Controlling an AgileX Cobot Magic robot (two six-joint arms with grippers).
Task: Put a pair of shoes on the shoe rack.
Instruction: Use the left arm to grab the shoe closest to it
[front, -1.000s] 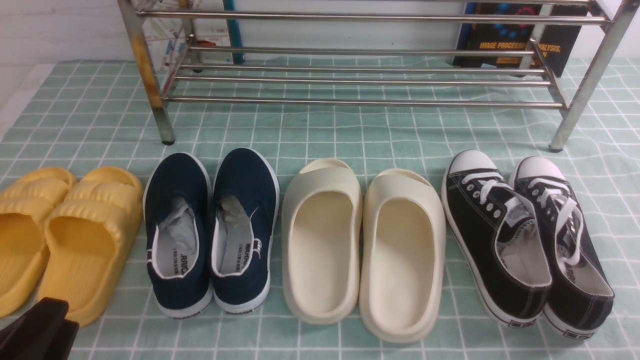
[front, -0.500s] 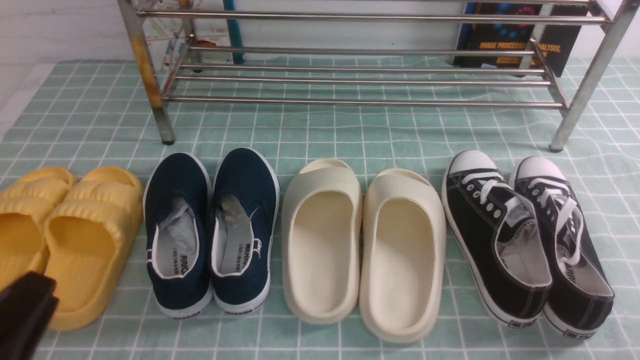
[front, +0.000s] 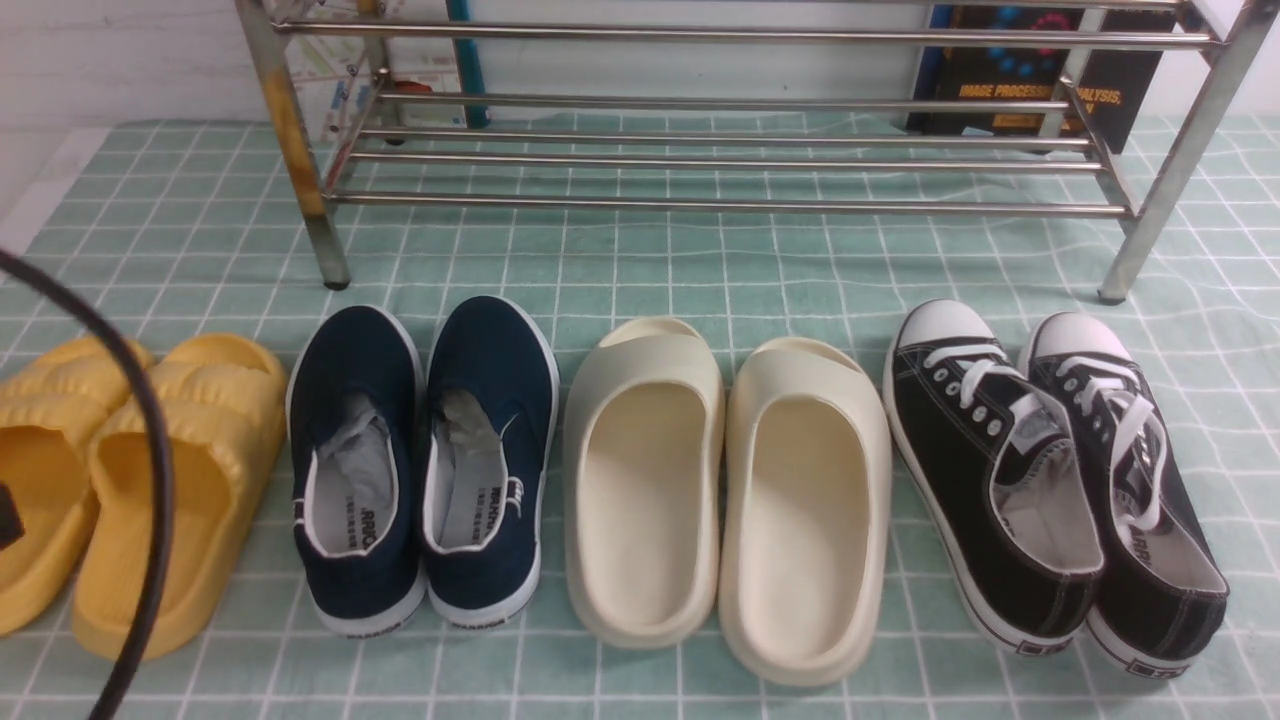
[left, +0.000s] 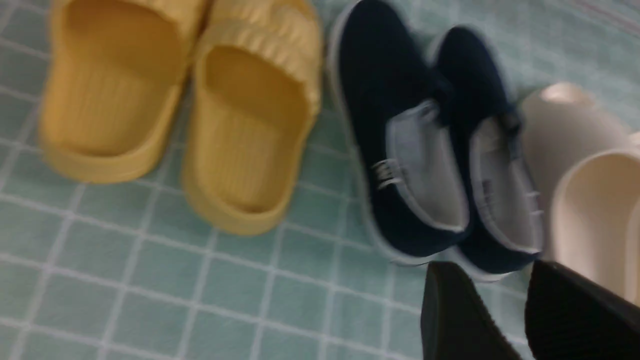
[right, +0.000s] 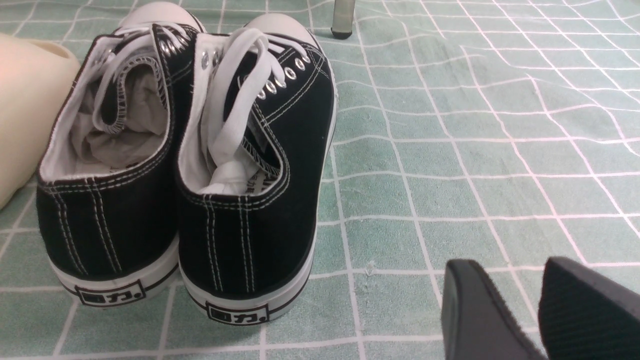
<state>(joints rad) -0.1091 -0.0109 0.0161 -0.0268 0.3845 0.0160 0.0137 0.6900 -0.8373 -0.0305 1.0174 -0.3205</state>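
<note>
The pair of shoes, two navy slip-ons with white soles, stands side by side on the green checked cloth: the left one (front: 355, 400) and the right one (front: 495, 380), heels toward me. The steel shoe rack (front: 730, 206) stands behind them with bare bars. In the left wrist view my left gripper (left: 485, 267) hovers just behind the heels of the navy shoes (left: 385, 100), open, with nothing between its fingers. My right gripper (right: 502, 265) is open over bare cloth, to the right of the black sneakers. Neither gripper shows in the front view.
Yellow slides (front: 190, 450) lie left of the navy shoes, with a black cable (front: 155, 450) arcing over them. Cream slides (front: 640, 480) sit to the right, then black lace-up sneakers (front: 990, 470). A dark book (front: 1040, 80) leans behind the rack.
The dark part of my left arm at the front view's lower left has risen and gone out of that view. A black cable now curves across the yellow slides.
</note>
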